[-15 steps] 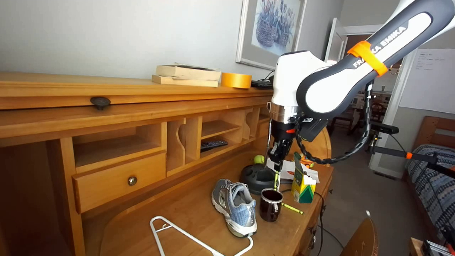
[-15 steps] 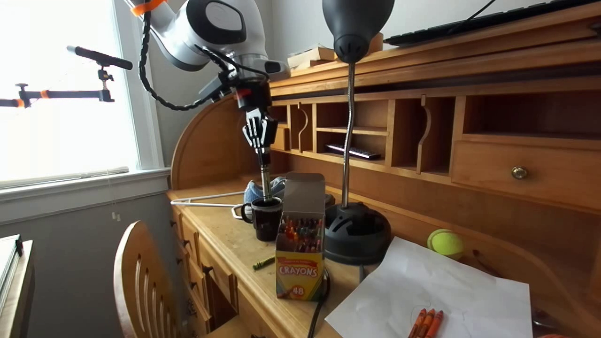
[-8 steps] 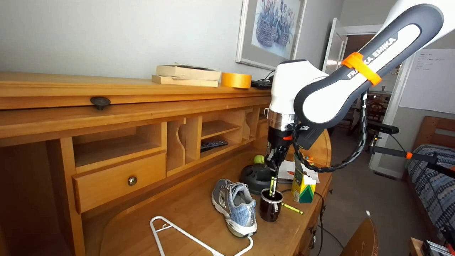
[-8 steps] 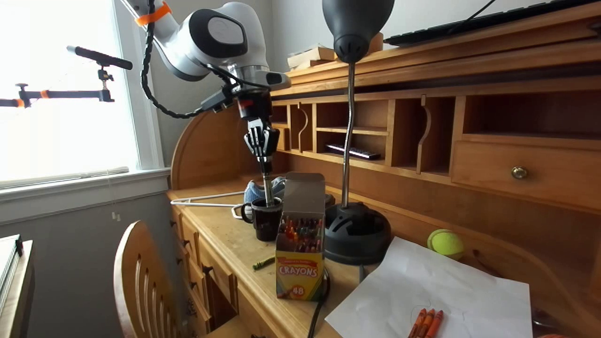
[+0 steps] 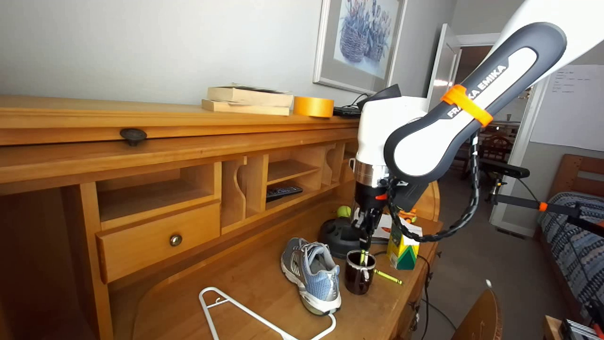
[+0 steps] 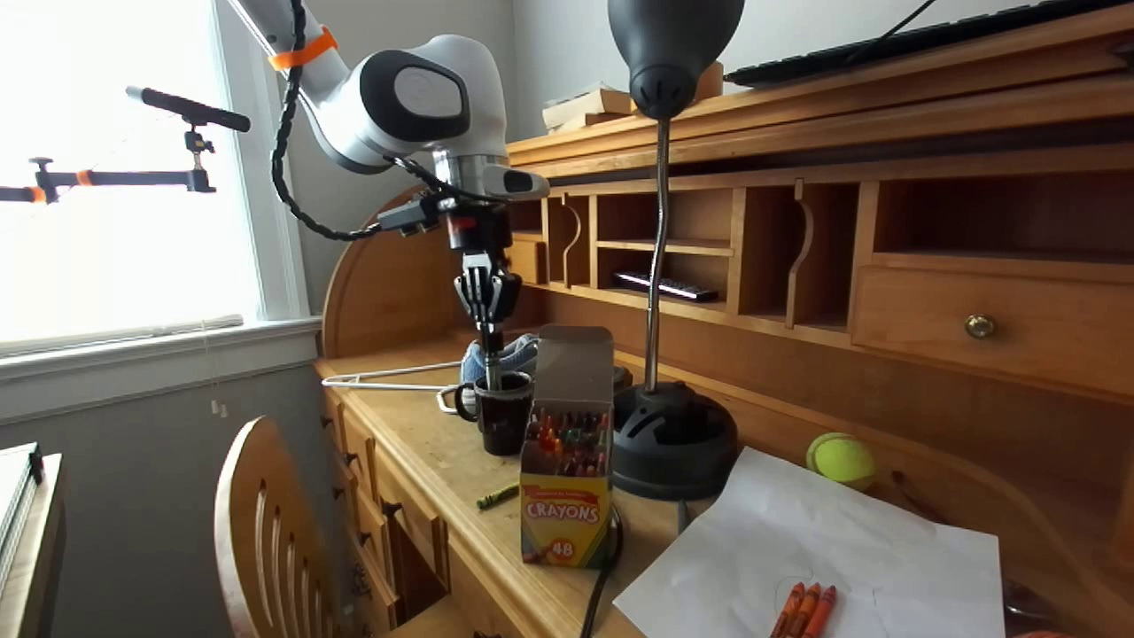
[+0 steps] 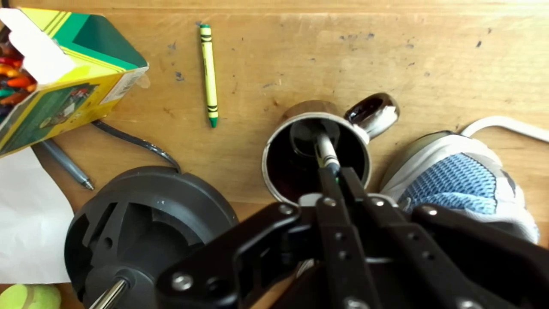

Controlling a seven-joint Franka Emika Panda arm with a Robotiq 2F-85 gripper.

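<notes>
My gripper (image 7: 340,172) points down over the dark brown mug (image 7: 281,171), its narrow fingertips closed on a pale banded crayon (image 7: 327,150). A yellowish crayon shows partly behind it. In both exterior views the gripper (image 5: 364,245) (image 6: 492,344) is just above the mug's rim, and the crayons (image 5: 364,258) (image 6: 493,372) stand nearly upright with lower ends inside the mug (image 5: 359,279) (image 6: 507,427). Whether they touch its bottom is hidden. A loose yellow-green crayon (image 7: 209,73) lies on the desk beside the mug, also in both exterior views (image 5: 389,277) (image 6: 498,496).
A blue-grey shoe (image 5: 314,276) stands close to the mug, with a white hanger (image 5: 255,314) near it. The black lamp base (image 6: 669,452) and open crayon box (image 6: 565,523) flank the mug. Paper (image 6: 780,540) bears several orange crayons (image 6: 804,611); a tennis ball (image 6: 840,459) sits behind.
The arm and gripper have moved down, carrying the crayons from above the mug's mouth to inside it. The mug, shoe, box and loose crayon have not moved.
</notes>
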